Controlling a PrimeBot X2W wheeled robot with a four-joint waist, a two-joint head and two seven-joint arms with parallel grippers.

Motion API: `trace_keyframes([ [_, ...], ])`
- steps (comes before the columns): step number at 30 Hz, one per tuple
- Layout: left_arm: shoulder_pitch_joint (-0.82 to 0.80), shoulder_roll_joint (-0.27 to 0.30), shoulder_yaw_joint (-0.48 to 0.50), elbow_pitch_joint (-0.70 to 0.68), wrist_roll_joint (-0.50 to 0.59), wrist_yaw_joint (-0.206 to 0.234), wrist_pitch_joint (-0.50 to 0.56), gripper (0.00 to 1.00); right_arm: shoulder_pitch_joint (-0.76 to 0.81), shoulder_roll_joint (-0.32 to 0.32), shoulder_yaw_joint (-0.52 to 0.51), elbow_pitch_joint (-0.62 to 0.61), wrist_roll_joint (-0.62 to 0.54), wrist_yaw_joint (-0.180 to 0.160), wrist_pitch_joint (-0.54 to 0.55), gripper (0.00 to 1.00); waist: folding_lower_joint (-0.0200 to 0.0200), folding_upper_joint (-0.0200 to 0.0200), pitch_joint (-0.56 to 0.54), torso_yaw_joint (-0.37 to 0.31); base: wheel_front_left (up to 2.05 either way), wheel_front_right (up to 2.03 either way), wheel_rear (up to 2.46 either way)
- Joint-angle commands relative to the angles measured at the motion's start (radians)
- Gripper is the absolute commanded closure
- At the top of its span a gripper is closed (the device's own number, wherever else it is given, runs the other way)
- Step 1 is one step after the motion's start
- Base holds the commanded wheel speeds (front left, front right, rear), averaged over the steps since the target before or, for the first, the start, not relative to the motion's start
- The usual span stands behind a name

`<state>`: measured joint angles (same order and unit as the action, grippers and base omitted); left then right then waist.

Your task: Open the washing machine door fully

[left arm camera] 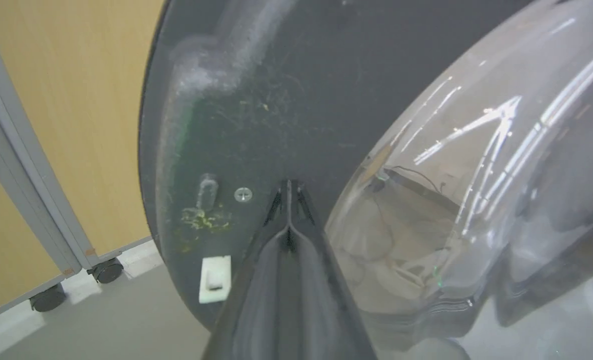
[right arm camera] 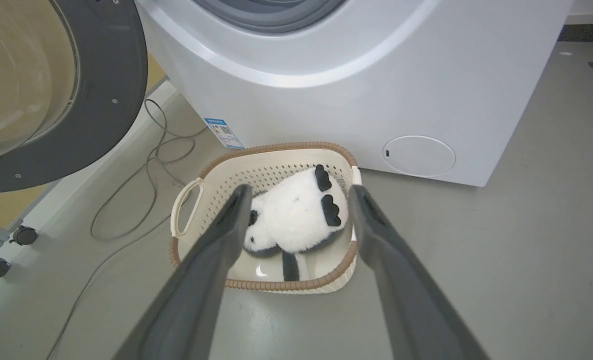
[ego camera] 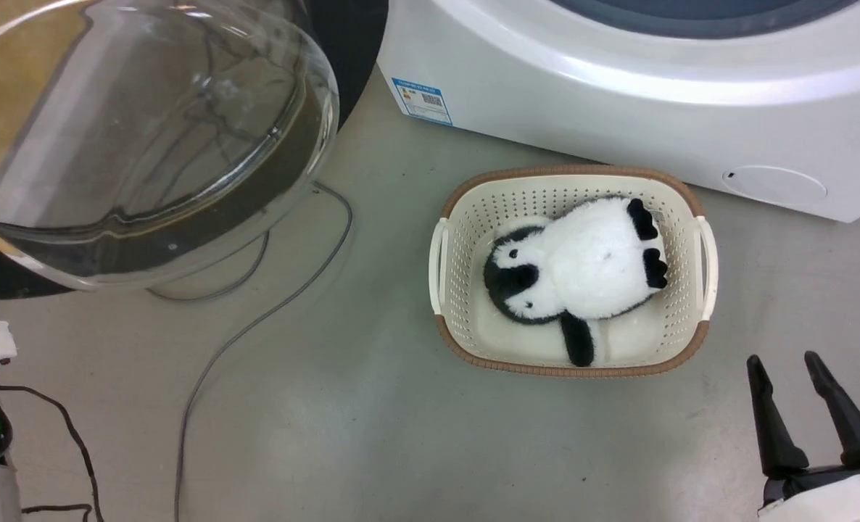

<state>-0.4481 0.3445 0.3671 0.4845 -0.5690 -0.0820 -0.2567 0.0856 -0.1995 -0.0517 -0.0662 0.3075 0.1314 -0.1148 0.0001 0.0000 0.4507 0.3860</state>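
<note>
The washing machine door (ego camera: 140, 123) stands swung well clear of the washing machine (ego camera: 618, 94), on the robot's left, so the opening looks nearly done. The left gripper (left arm camera: 287, 192), fingers clenched together on nothing, seems to press its tips against the door's dark inner face. The right gripper (ego camera: 782, 360) hangs spread and empty.

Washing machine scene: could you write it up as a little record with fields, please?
Door: washing machine door stands open, left of the washing machine
Left claw: shut, tips at the door's dark inner face
Right claw: open, holding nothing
Basket: on the floor before the machine, plush penguin inside
Cables: grey cables on the floor below the door
</note>
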Motion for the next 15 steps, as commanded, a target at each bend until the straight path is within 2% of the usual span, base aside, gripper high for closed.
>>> trace_keyframes([
  [1,-0.021,0.015,-0.004,0.018,0.015,-0.005,-0.005,1.0,-0.018,-0.008,-0.002,-0.007,-0.006,-0.001,0.004,0.0,-0.0001,0.0,0.004,0.0,0.0,0.0,0.0],
  [7,-0.069,0.034,0.006,0.09,0.042,-0.025,-0.005,1.0,-0.026,-0.009,-0.001,-0.02,-0.013,-0.001,0.013,0.0,-0.0001,0.0,0.015,-0.001,0.0,0.0,0.0],
  [15,-0.071,0.034,0.011,0.101,0.096,-0.042,-0.005,1.0,-0.029,0.005,0.009,-0.009,-0.014,-0.001,0.006,0.0,-0.0001,0.0,-0.01,-0.005,0.0,0.0,0.0],
])
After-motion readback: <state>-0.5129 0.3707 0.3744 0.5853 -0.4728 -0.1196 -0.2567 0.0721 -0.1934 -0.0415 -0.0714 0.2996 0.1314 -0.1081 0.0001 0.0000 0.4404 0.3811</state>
